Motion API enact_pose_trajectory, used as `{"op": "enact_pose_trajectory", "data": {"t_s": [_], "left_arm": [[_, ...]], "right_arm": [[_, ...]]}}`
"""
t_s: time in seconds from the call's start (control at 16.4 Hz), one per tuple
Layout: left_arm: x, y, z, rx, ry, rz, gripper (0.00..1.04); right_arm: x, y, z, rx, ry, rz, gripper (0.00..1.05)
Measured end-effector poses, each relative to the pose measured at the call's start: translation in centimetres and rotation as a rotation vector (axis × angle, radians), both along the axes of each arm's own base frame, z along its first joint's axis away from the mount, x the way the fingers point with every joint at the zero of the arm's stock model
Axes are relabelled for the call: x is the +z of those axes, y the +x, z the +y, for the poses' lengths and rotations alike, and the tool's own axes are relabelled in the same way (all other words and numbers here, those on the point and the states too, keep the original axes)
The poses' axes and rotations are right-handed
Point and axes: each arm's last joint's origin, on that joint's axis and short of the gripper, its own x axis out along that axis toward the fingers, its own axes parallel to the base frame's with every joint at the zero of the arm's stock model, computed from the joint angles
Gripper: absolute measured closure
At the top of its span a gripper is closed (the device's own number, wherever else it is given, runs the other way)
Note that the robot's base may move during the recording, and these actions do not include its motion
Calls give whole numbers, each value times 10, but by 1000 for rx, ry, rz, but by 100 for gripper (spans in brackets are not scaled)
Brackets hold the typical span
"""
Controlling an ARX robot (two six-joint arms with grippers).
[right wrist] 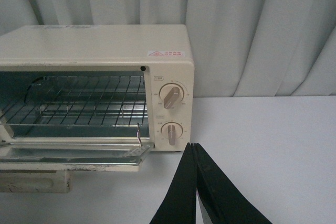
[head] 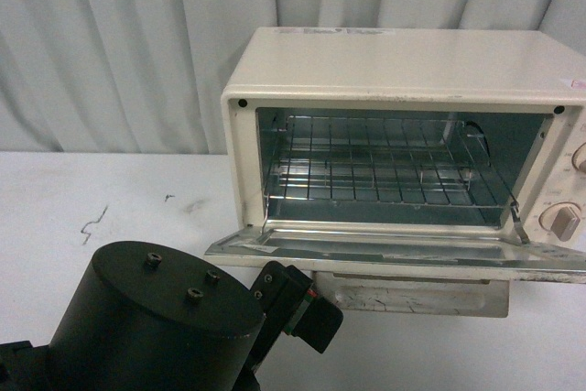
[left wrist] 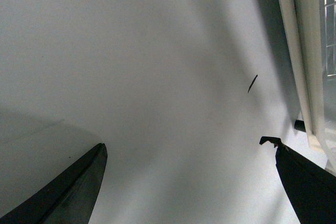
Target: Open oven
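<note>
- The oven point(head: 385, 66) runs off the front view's right edge, which cuts the upper knob.
- The lowered door point(head: 394, 254) hides part of the handle point(head: 417, 299).
- The left arm point(head: 151, 322) blocks some of the table point(head: 55, 217) and is cut by the bottom edge.
- In the left wrist view only a strip of the oven shows, and the left gripper point(left wrist: 185, 142) shows only its finger ends.
- In the right wrist view the label point(right wrist: 166, 53) is too small to read.

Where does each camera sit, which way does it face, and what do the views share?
Front view: on the robot's body, facing the oven, door down; left arm at lower left.
Left wrist view: on the left arm, looking at the table past the open left gripper.
Right wrist view: on the right arm, facing the knobs over the shut right gripper.
Shared: all three show the oven.
</note>
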Motion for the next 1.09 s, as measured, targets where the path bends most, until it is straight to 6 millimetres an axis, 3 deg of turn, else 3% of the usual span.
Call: {"op": "enact_pose_trajectory", "data": {"t_s": [0.12, 0.43, 0.67, 0.73, 0.79, 0.85, 0.91, 0.97, 1.09], "left_arm": [[0, 0, 0, 2, 1, -1, 7], [0, 0, 0, 0, 1, 0, 7], [0, 0, 0, -1, 1, 0, 7], [0, 0, 0, -1, 1, 0, 7], [0, 0, 0, -1, 1, 0, 7], [0, 0, 0, -1, 1, 0, 7], [0, 0, 0, -1, 1, 0, 7], [0, 0, 0, -1, 1, 0, 7], [0, 0, 0, 7, 4, -8, 7]], "right_arm": [[6, -5, 0, -1, 1, -68, 103], [3, -5, 0, -1, 2, -47, 103], [3, -5, 0, -1, 2, -47, 88], [3, -5, 0, -1, 2, -47, 81], [3, -5, 0, -1, 2, -47, 62], [3, -5, 0, -1, 2, -47, 31], [3, -5, 0, -1, 2, -47, 16], [3, -5, 0, -1, 2, -47, 6], [3, -5, 0, -1, 2, -47, 7]]}}
